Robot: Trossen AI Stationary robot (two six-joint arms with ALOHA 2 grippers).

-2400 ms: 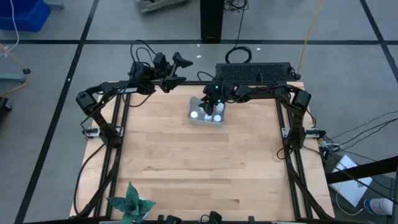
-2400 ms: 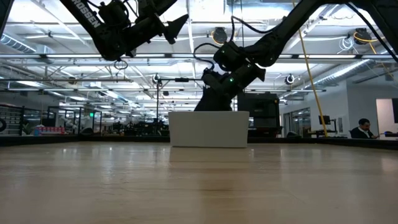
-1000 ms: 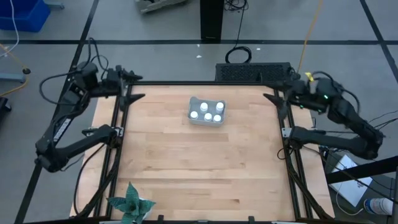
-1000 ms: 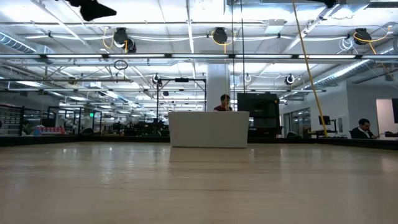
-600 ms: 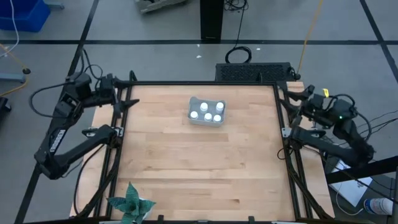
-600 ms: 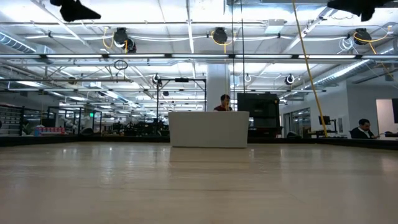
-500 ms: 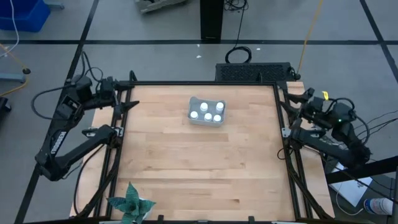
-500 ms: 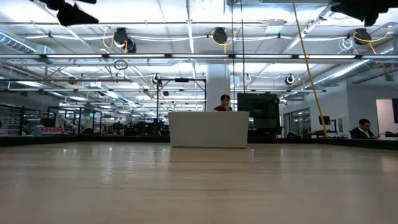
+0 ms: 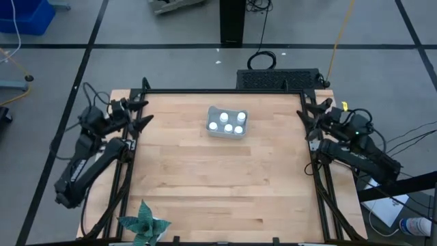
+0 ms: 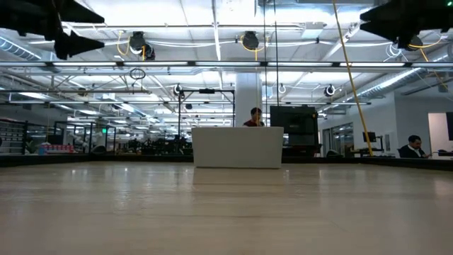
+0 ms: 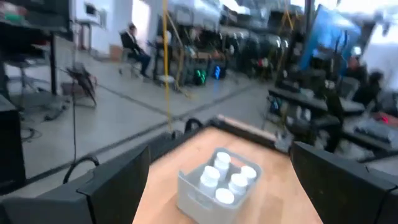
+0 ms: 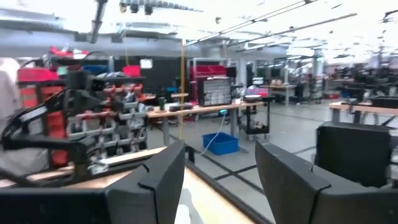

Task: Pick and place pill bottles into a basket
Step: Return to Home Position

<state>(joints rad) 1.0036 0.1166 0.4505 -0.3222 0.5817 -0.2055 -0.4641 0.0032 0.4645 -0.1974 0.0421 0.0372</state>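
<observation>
Holding five pill bottles (image 9: pixel 228 128), the basket (image 9: pixel 225 135) stands; left tool (image 9: pixel 143 111), right tool (image 9: pixel 306 121) released.

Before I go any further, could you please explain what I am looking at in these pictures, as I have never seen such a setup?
This is a robot with two dark arms working at a wooden table. One picture looks straight down from above, one looks level across the tabletop, and two come from cameras on the arms' wrists. Each arm ends in a two-fingered tool. The left tool sits at the table's left edge and the right tool at its right edge. Both are open and hold nothing. Toward the top of the overhead picture stands a small grey basket with five white-capped pill bottles standing inside it. A green paper plant sits at the bottom left corner.
</observation>
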